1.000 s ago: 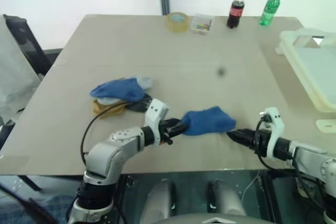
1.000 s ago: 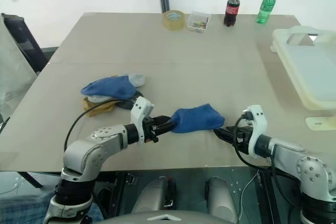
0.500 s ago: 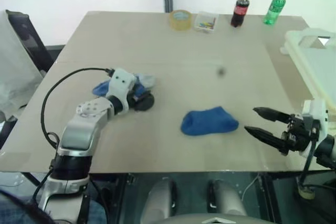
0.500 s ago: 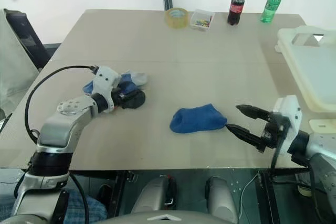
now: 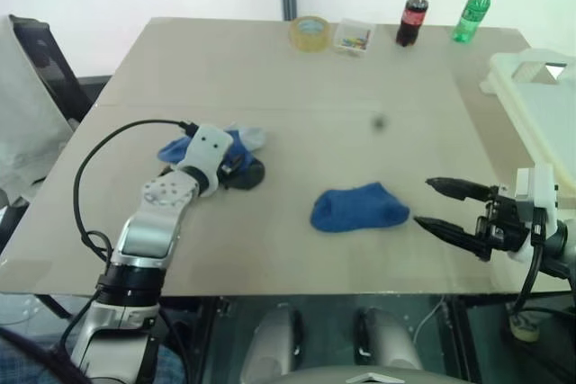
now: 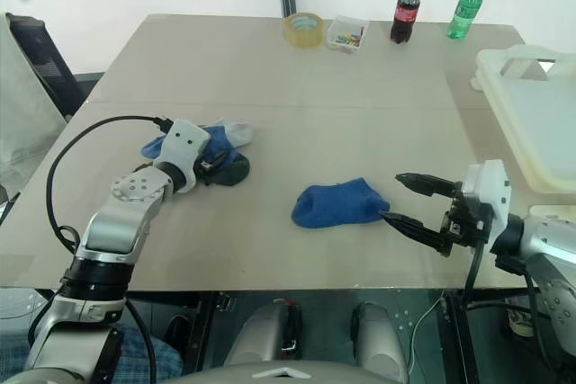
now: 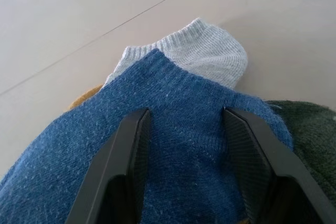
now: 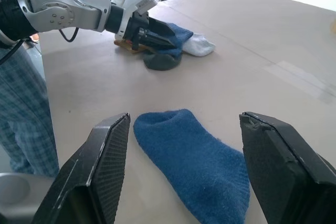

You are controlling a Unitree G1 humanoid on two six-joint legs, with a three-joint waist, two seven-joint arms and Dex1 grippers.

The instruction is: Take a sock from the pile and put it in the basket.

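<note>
Left tool at the sock pile, one blue sock lying alone mid-bench.

The left tool is resting spread over the pile's top blue sock; the right tool is hovering spread just beside the lone blue sock. The basket is sitting at the bench's right edge.
</note>
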